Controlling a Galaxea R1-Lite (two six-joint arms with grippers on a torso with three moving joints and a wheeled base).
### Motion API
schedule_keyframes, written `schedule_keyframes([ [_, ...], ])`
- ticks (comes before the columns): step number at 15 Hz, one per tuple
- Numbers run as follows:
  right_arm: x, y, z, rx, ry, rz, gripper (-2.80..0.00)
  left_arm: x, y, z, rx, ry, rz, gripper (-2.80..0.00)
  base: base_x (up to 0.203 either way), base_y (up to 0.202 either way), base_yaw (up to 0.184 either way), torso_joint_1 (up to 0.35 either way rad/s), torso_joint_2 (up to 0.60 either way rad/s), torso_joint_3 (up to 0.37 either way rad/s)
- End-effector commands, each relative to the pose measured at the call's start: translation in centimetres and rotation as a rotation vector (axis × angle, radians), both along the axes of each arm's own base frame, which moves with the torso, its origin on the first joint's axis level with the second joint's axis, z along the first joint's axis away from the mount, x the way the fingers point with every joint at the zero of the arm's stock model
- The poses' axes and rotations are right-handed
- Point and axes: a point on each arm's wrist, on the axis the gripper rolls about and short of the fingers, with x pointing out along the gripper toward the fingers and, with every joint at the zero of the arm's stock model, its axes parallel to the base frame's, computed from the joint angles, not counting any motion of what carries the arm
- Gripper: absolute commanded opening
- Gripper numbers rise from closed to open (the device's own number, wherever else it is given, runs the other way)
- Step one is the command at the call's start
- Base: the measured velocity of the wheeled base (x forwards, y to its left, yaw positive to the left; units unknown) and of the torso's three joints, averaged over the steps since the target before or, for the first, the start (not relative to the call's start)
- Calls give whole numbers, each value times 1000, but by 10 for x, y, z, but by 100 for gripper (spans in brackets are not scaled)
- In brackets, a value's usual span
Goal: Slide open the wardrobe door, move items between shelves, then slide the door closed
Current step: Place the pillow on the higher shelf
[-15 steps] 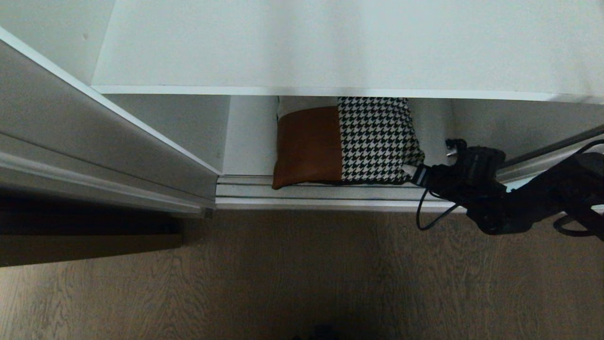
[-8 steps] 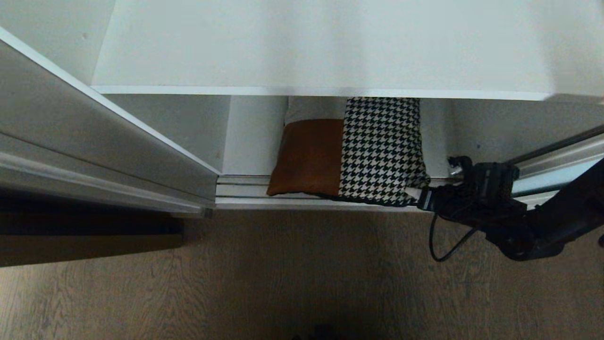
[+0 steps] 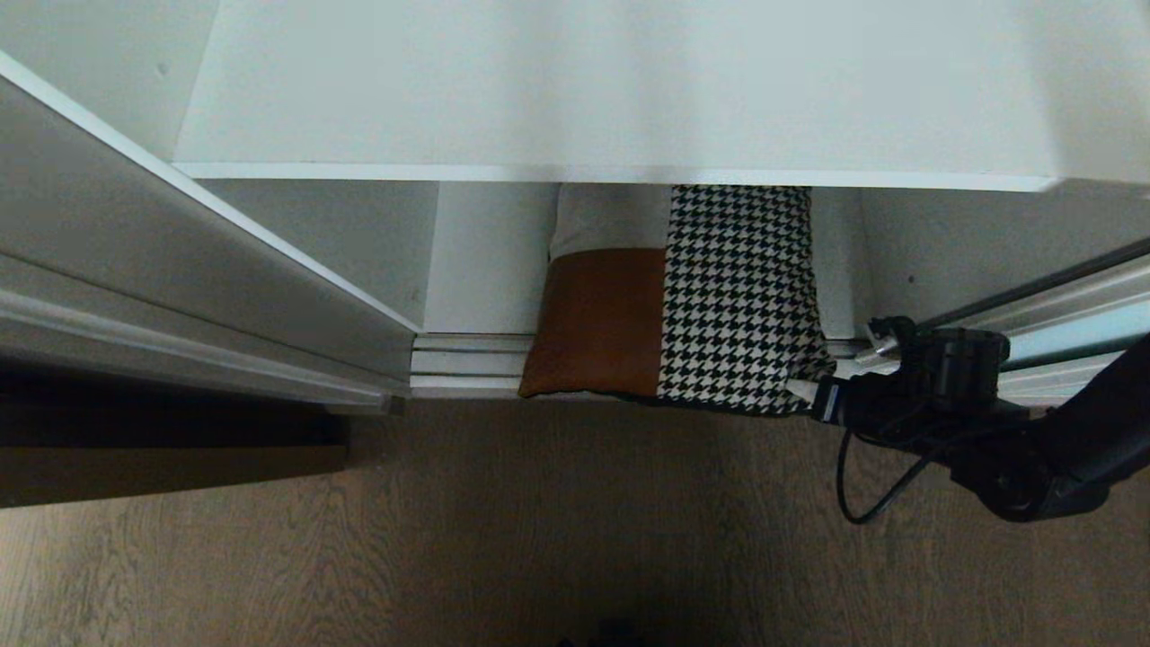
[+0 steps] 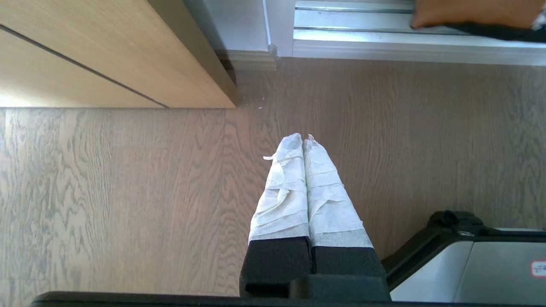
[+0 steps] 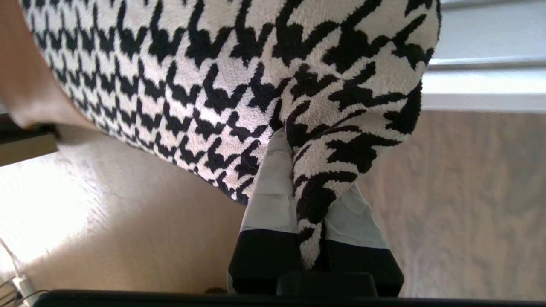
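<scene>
The door (image 3: 1060, 310) is slid open. Our right gripper (image 3: 804, 388) has its fingers (image 5: 273, 187) clamped on the cushion's (image 3: 683, 305) houndstooth corner; the cushion, patched rust-brown, cream and houndstooth, juts out from the bottom shelf (image 3: 476, 270) over the track. Placing it and closing remain. Left gripper (image 4: 303, 140) hangs closed and empty over the floor.

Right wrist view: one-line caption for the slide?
Right gripper jaws pinch the houndstooth corner of the patchwork cushion above the wood floor.
</scene>
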Motion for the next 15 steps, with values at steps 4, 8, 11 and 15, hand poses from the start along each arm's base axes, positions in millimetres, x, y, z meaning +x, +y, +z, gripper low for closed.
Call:
schedule_keyframes([
  [4,-1,-10,-4,4,12,-27,-280,0,0,0,39,5,2,-280,0,0,0,0,0,0],
  [8,-8,-12,-9,0,34,-30,-280,-3,0,12,63,-9,1,-280,0,0,0,0,0,0],
  [11,-10,-14,-11,0,-13,-34,-280,-8,-2,43,-1,201,-69,-280,0,0,0,0,0,0],
  [15,-11,-13,-23,4,20,-28,-280,31,-3,76,-123,477,-121,-280,0,0,0,0,0,0],
])
